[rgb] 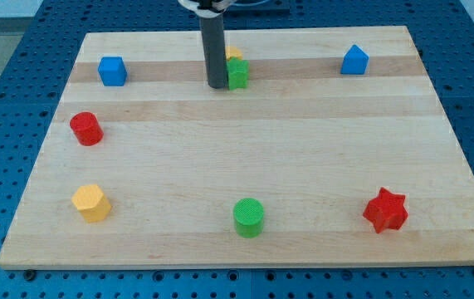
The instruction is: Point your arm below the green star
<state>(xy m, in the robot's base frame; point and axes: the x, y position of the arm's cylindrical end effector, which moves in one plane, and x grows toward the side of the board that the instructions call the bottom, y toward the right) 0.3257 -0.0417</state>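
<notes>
Going L to R on the wooden board point(245, 124): blue cube point(112, 71) up top-left, red cylinder point(86, 129) a bit below it near the left edge, yellow hexagon-ish block point(92, 203) bottom-left. Mid board there's a green cylinder point(248, 217) near the view's bottom.

Up top-middle is where it's happening. My tip point(217, 85) is planted on the board just beside a green block point(238, 75), touching or nearly touching its left side. That's prob the green star, tho the shape's too small and half hidden by the rod to be sure. A yellow block point(234, 55) peeks out right behind it, shape can't tell.

Further right: a blue block point(354, 60) w/ a peaked top up top-right, red star point(385, 210) bottom-right.

No fingers on this rig btw, just a bare rod, so nothing open or closed or holding anything.

Progress, imo: close but not done. Tip sits left of the green one and roughly level w/ its lower edge, not under it. What's left looks like a short slide toward the view's right and slightly down, w/o bumping the block.
</notes>
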